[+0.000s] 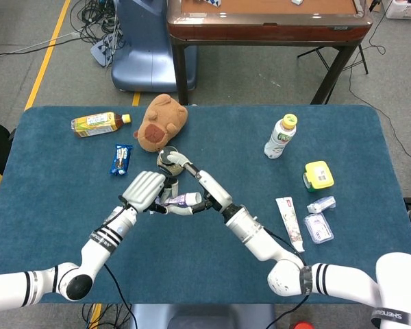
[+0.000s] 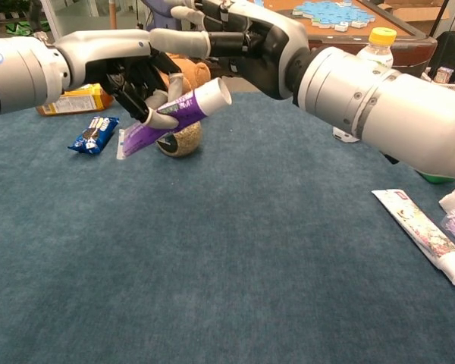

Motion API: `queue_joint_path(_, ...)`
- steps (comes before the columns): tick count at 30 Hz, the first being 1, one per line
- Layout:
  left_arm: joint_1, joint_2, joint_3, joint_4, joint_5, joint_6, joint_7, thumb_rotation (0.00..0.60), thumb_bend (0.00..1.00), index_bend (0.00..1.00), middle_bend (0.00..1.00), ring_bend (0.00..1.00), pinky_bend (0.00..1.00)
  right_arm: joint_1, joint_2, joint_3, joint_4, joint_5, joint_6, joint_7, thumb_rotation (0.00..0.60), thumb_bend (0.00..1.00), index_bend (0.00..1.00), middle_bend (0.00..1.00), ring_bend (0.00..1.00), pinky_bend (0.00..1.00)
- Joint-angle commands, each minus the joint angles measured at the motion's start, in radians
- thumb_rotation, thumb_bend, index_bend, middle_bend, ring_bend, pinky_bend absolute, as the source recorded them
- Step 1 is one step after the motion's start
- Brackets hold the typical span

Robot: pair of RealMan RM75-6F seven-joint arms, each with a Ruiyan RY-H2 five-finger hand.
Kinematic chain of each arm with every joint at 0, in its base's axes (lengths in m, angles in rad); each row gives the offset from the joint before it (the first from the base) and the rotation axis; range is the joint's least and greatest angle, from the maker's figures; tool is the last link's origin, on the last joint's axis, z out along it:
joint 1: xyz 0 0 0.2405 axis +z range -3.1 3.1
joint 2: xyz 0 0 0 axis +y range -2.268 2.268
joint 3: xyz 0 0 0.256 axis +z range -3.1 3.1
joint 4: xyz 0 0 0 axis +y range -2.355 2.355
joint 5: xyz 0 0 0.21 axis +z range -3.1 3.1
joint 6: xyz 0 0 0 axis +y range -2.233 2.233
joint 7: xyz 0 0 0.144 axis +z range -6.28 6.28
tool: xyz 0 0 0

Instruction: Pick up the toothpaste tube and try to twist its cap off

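A purple toothpaste tube (image 2: 174, 112) with a white cap (image 2: 217, 92) hangs above the blue table, cap end pointing right and slightly up. My left hand (image 2: 133, 76) grips its flat tail half; in the head view this hand (image 1: 144, 190) covers most of the tube (image 1: 181, 200). My right hand (image 2: 243, 38) hovers above and behind the cap with its fingers spread, and the cap's end stands bare. A pale finger curls under the tube's middle; whose it is I cannot tell.
A jar of speckled grains stands under the tube. Behind it are a brown plush toy (image 1: 161, 122), a tea bottle (image 1: 99, 124) and a blue snack packet (image 1: 122, 158). To the right are a water bottle (image 1: 281, 136), a yellow box (image 1: 319, 175) and a second white tube (image 1: 290, 223).
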Motion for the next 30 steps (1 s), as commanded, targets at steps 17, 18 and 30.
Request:
queue_joint_path(17,0.039,0.000,0.103,0.086,0.119,0.003,0.046,0.600,0.43,0.62,0.79,0.60,0.57,-0.040,0.171,-0.026,-0.045,-0.040,0.019,-0.060,0.397,0.00,0.00,0.00,0.00,0.00)
queue_joint_path(18,0.042,0.002,0.111,0.092,0.129,0.002,0.050,0.600,0.43,0.62,0.78,0.60,0.57,-0.042,0.187,-0.027,-0.052,-0.039,0.018,-0.071,0.391,0.00,0.00,0.00,0.00,0.00)
queue_joint_path(30,0.081,-0.021,0.218,0.204,0.255,0.012,0.160,0.600,0.43,0.60,0.75,0.58,0.57,-0.092,0.360,-0.066,-0.125,-0.055,0.048,-0.280,0.386,0.00,0.00,0.00,0.00,0.00)
